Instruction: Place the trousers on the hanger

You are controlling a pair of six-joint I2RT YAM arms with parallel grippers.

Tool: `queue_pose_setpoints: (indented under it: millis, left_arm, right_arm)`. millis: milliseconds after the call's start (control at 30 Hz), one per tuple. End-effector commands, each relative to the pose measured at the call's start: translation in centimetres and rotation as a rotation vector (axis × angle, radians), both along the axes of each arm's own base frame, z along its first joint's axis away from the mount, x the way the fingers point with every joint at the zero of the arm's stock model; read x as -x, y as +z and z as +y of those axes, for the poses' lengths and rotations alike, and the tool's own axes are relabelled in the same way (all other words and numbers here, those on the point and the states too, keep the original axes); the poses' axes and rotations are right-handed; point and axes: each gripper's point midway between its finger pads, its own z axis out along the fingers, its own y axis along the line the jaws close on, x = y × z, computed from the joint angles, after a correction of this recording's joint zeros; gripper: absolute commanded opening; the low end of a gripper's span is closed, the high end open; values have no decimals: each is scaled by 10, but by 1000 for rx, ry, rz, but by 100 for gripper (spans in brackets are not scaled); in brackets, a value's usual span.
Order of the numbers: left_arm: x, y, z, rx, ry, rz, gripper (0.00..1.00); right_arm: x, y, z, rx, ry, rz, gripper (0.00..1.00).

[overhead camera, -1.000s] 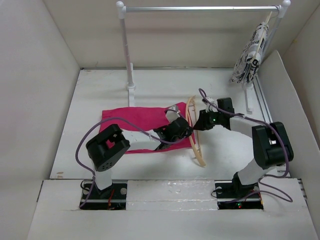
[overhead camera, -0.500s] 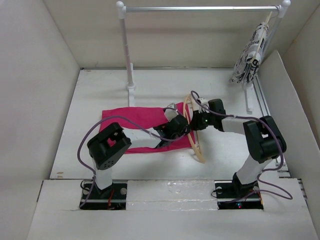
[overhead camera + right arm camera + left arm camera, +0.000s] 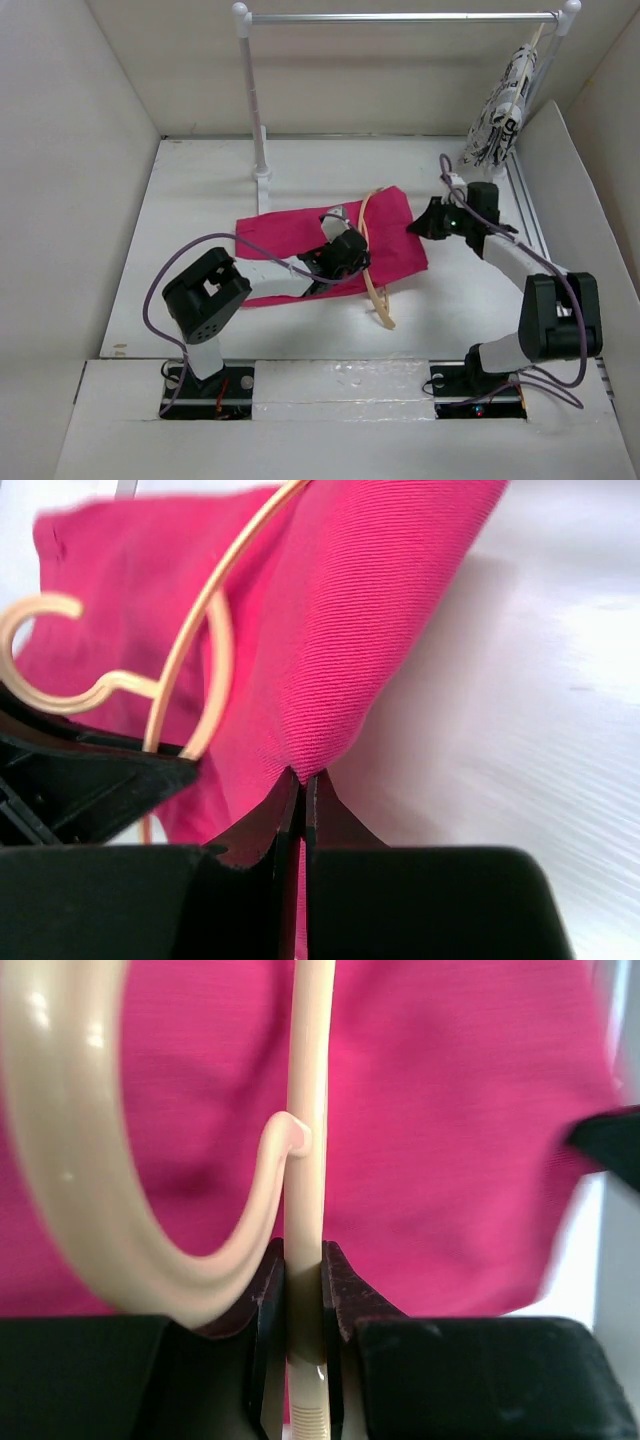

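Magenta cloth of the trousers (image 3: 285, 232) lies flat on the table (image 3: 200, 190), near the centre, with its length running left to right. The hanger (image 3: 305, 1110) is laid across the right part of the cloth, with cloth visible on both sides of it. The left gripper (image 3: 303, 1290) is closed firmly on the slim straight bar of the hanger, the hook curving away to one side. The right gripper (image 3: 302, 790) is pinched tight on a fold at the right edge of the trousers, which is raised slightly off the surface.

Progress is judged as partial: both items are gripped and overlapped, but the trousers are not yet draped evenly over the bar. Whether the cloth passes through the bow or merely lies beneath it cannot be determined.

At the far side stands a white metal rail (image 3: 400, 17), with a black-and-white patterned garment (image 3: 500, 110) hung at its right end. Both are well apart from the work area, and no obstruction is seen.
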Motion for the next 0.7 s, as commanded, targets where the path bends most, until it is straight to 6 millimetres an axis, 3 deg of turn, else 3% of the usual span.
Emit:
queue_pose_setpoints:
  millis: [0, 167, 333, 467, 667]
  left_arm:
    - [-1, -5, 44, -143, 23, -4, 0]
    - [-3, 9, 71, -176, 59, -38, 0]
    - [-4, 12, 87, -192, 83, -46, 0]
    - [-4, 18, 86, -185, 74, -56, 0]
    - [-7, 45, 60, -145, 35, -117, 0]
  right_arm:
    - [-16, 41, -53, 42, -107, -99, 0]
    - [-1, 33, -92, 72, -210, -82, 0]
    - [6, 14, -100, 88, -231, -55, 0]
    - [5, -1, -104, 89, -244, -28, 0]
    - [9, -12, -99, 80, -234, -8, 0]
